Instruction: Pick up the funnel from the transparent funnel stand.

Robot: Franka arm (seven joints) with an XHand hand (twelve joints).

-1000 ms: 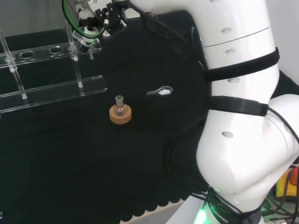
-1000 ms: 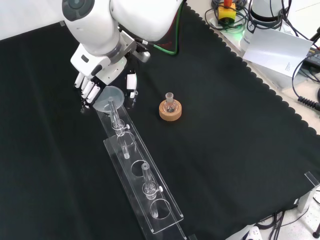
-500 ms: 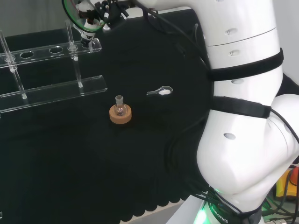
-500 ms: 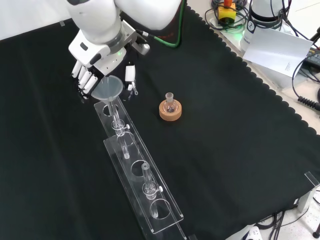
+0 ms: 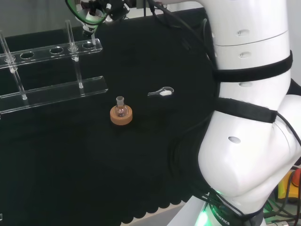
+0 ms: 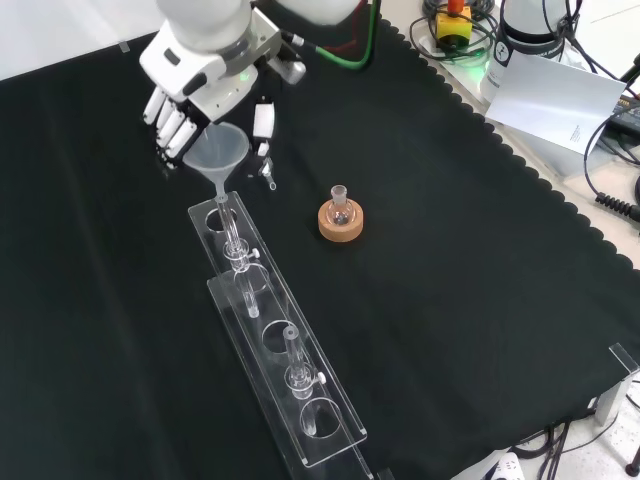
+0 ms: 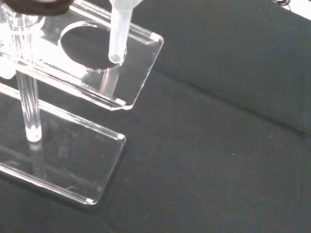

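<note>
i see open black cloth (image 6: 480,300) to the right of the transparent funnel stand (image 6: 275,340) in the front view; only the small flask on its cork ring (image 6: 341,217) and a small scoop (image 5: 161,92) stand there, well apart; upright posts (image 6: 296,358) block passage along the stand; the funnel's stem (image 7: 118,34) hangs over the end hole.

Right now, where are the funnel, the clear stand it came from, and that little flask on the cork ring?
funnel (image 6: 219,148): front view, on its wide cone.
funnel stand (image 6: 296,400): front view, on the top plate between two holes.
flask (image 6: 340,206): front view, on its round body, seated in the cork ring.
</note>
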